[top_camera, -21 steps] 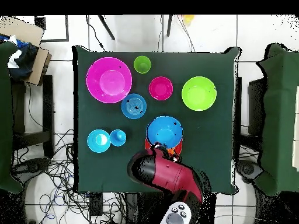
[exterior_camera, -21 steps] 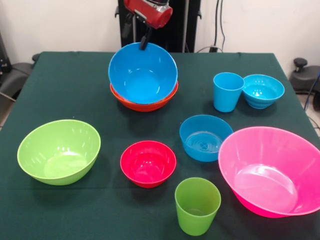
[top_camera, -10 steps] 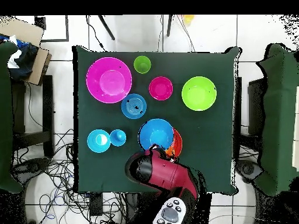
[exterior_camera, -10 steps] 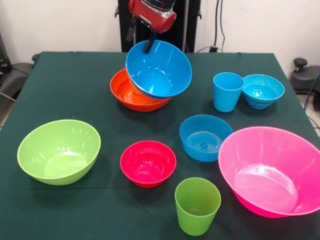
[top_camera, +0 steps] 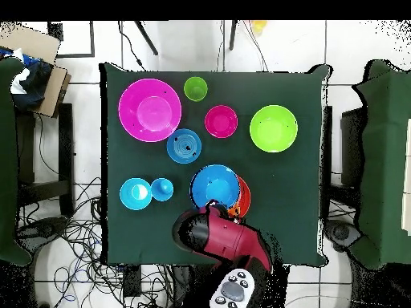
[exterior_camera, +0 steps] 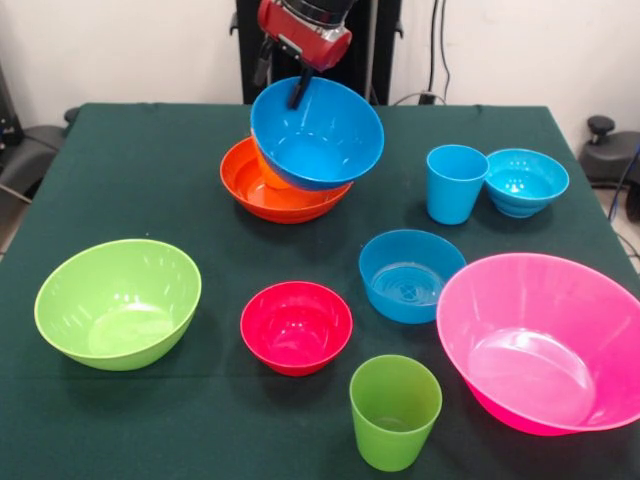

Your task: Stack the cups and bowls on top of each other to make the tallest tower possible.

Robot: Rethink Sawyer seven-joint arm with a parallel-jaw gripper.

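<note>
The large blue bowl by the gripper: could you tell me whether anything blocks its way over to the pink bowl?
Possibly. The large blue bowl rests tilted on the orange bowl. Between it and the pink bowl sits the medium blue bowl; it is low, so a raised carry should clear it.

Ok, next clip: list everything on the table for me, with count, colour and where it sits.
large blue bowl: 1, blue, tilted, resting on the orange bowl
orange bowl: 1, orange, far middle of the table, partly under the blue one
lime bowl: 1, lime green, near left
red bowl: 1, red, near middle
medium blue bowl: 1, blue, right of centre
pink bowl: 1, pink, near right
turquoise bowl: 1, turquoise, far right
blue cup: 1, light blue, beside the turquoise bowl
green cup: 1, green, front edge
table: 1, dark green cloth
claw: 1, black, on a red arm, open at the large blue bowl's rim
</note>
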